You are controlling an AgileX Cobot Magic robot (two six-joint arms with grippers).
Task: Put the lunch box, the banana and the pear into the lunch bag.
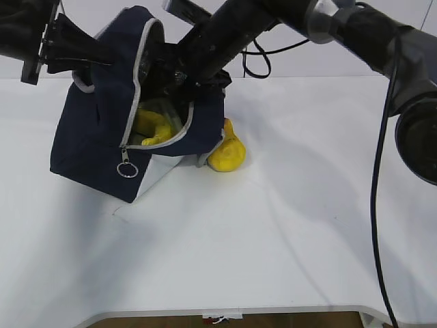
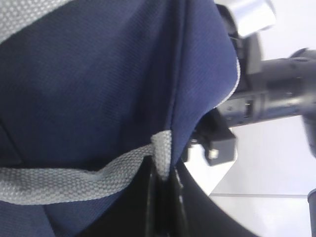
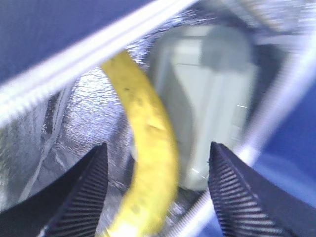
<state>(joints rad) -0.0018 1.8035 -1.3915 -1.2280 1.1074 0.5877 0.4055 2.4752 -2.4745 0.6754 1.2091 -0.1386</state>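
Right wrist view shows the right claw (image 3: 158, 190) spread wide over the banana (image 3: 148, 163) inside the lunch bag (image 1: 95, 130), beside the lunch box (image 3: 212, 108). The left claw (image 2: 163, 197) pinches the grey handle (image 2: 59, 182); it should hold firm while the right clears the opening before fetching the pear (image 1: 227, 154) on the desk (image 1: 273, 225).

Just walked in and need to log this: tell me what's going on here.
The left gripper is shut on a grey handle of the navy-blue fabric lunch bag, holding it tipped up. The right gripper is open at the bag's mouth. The long yellow banana and the green-lidded lunch box lie inside against the foil lining. The squat yellow pear is outside on the white table, beside the bag.
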